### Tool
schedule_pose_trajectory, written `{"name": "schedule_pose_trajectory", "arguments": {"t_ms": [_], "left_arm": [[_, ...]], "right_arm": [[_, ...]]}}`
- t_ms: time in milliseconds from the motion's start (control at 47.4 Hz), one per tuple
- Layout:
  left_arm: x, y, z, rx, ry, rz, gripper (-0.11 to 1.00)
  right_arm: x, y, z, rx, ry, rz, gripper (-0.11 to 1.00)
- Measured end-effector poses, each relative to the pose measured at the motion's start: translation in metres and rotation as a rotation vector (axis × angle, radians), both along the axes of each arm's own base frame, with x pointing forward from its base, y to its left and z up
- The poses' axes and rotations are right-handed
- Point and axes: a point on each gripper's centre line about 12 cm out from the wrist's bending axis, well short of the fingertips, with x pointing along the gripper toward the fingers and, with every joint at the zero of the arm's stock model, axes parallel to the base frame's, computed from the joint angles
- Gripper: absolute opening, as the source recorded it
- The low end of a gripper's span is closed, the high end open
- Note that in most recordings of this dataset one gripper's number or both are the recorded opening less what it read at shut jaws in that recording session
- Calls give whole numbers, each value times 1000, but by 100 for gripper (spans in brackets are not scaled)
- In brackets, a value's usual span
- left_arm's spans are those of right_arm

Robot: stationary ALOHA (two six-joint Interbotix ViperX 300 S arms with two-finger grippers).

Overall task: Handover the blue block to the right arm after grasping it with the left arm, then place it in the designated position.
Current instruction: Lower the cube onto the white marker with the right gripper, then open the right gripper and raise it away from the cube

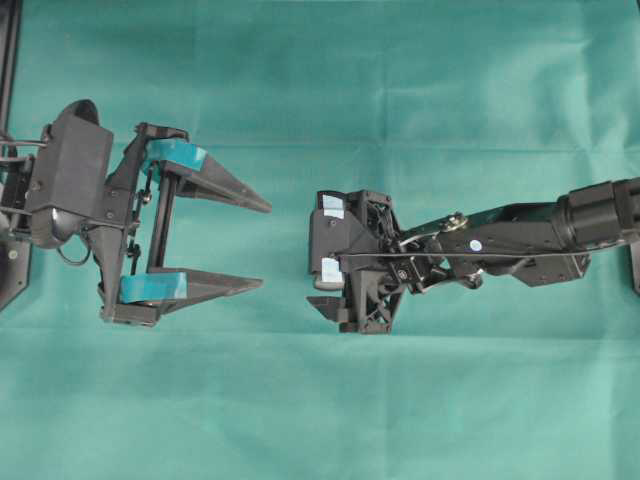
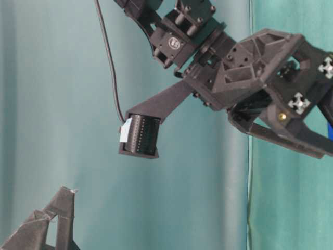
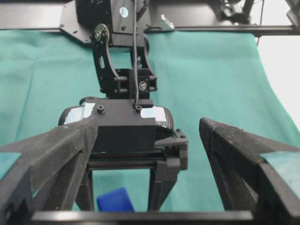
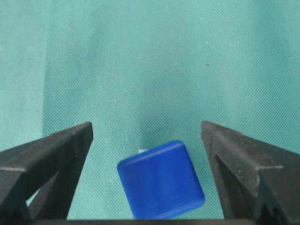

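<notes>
Blue block point(image 4: 161, 179) lying on green cloth point(image 4: 150, 61) between the spread fingers of right gripper point(image 4: 147, 136), touching neither finger, turned askew. One white dot just visible at its far edge. Right gripper pointing down, right of centre in overhead view. Left gripper point(image 1: 256, 243) wide open, well left, nothing held, teal pads point(image 1: 178, 153) facing each other.

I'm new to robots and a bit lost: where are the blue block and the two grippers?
blue block point(image 4: 161, 180): right wrist view, its top face.
left gripper point(image 1: 263, 245): overhead view, gap between its open fingertips.
right gripper point(image 4: 146, 136): right wrist view, gap between its open black fingertips.
</notes>
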Motion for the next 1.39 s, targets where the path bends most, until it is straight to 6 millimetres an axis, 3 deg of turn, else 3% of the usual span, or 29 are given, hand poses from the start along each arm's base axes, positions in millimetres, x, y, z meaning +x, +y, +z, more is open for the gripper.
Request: {"name": "schedule_pose_trajectory", "arguments": {"t_ms": [232, 717, 1096, 1391], "left_arm": [[0, 0, 0, 0, 0, 0, 100], [0, 0, 0, 0, 0, 0, 100], [0, 0, 0, 0, 0, 0, 100], [0, 0, 0, 0, -2, 0, 100]], "right_arm": [[-2, -2, 20, -7, -28, -11, 98], [-23, -4, 102, -34, -148, -44, 98], [-26, -2, 108, -35, -158, -41, 98], [-43, -1, 118, -28, -190, -28, 97]]}}
